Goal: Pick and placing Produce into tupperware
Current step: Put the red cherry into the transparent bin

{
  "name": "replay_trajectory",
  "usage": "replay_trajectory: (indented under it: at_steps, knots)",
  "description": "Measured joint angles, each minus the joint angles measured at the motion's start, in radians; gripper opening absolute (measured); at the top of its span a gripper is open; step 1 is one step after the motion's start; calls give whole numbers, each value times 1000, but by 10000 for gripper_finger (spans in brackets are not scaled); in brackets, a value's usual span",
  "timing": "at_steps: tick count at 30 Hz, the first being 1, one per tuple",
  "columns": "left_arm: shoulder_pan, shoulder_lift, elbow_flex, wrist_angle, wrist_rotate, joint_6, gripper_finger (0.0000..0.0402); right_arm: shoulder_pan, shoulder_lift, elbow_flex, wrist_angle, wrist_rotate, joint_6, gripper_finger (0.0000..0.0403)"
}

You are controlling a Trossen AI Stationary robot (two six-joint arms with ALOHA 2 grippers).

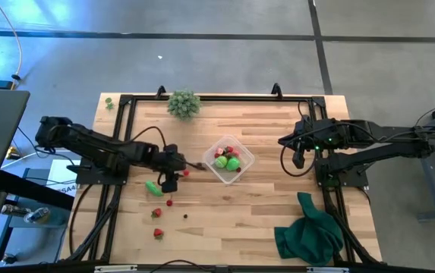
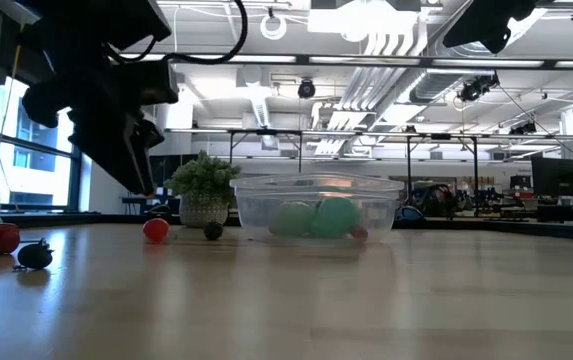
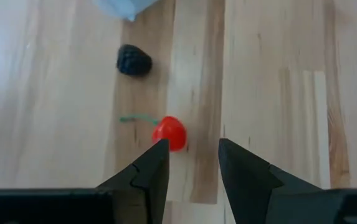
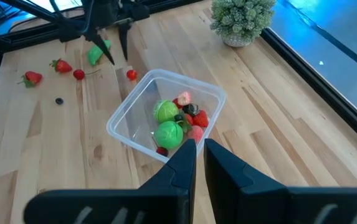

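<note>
A red cherry with a green stem lies just ahead of the left jaws, a dark berry beyond it. The clear tupperware stands upright farther on, holding green and red produce.

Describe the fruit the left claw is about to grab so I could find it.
Find the clear tupperware mid-table; the left gripper hangs open beside it. Just ahead lies a red cherry with a green stem; the piece beyond it is black.

arms: matte black, jointed | cables: black loops (green light on right arm)
</note>
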Motion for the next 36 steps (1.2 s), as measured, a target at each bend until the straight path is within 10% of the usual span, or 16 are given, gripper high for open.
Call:
replay_trajectory:
  at_steps: [36]
  knots:
    - [-33, 123, 2, 72, -95, 18, 129, 0, 0, 0, 0, 0, 0, 25]
